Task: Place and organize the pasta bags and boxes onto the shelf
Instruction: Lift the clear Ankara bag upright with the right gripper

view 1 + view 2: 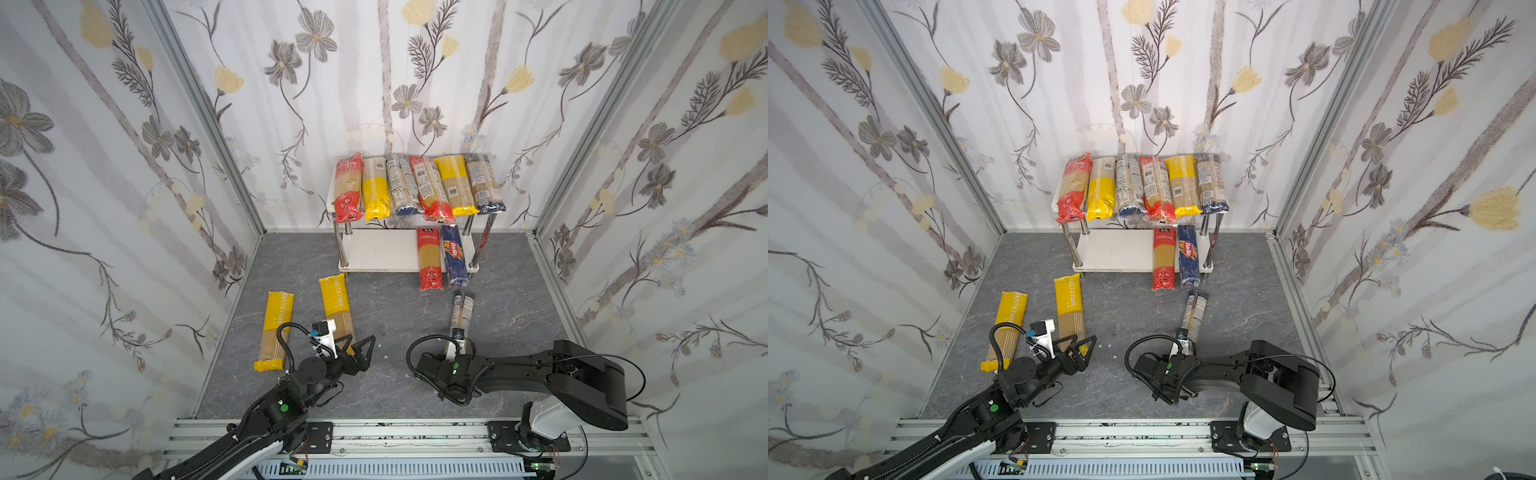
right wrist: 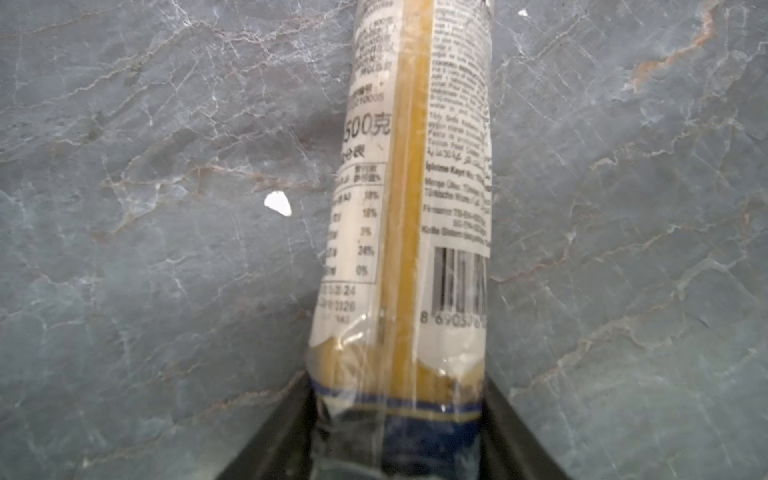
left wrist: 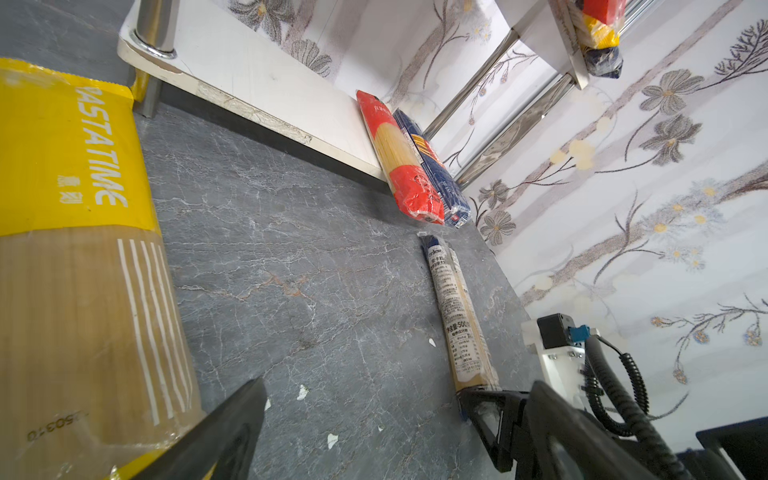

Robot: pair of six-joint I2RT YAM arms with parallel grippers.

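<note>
The shelf point(image 1: 331, 199) stands at the back wall with several pasta bags point(image 1: 415, 187) side by side on its top board. On the lower board point(image 1: 374, 249) lie a red-ended bag point(image 1: 429, 259) and the dark blue Barilla box point(image 1: 454, 257), both jutting over the front edge. A blue-ended bag point(image 1: 461, 311) point(image 2: 415, 187) lies on the floor. My right gripper point(image 1: 459, 347) point(image 2: 397, 415) has a finger pressed on each side of its near end. Two yellow bags point(image 1: 276, 328) point(image 1: 336, 307) lie on the floor at the left. My left gripper point(image 1: 359, 343) point(image 3: 399, 390) hangs open and empty by the near end of the right-hand one.
Flowered walls with metal corner posts point(image 1: 199, 104) close in the grey marble floor point(image 1: 374, 324) on three sides. Chrome legs point(image 1: 341, 245) hold up the shelf. A metal rail point(image 1: 395, 436) with both arm bases runs along the front. Small white flecks point(image 3: 303, 390) lie on the floor.
</note>
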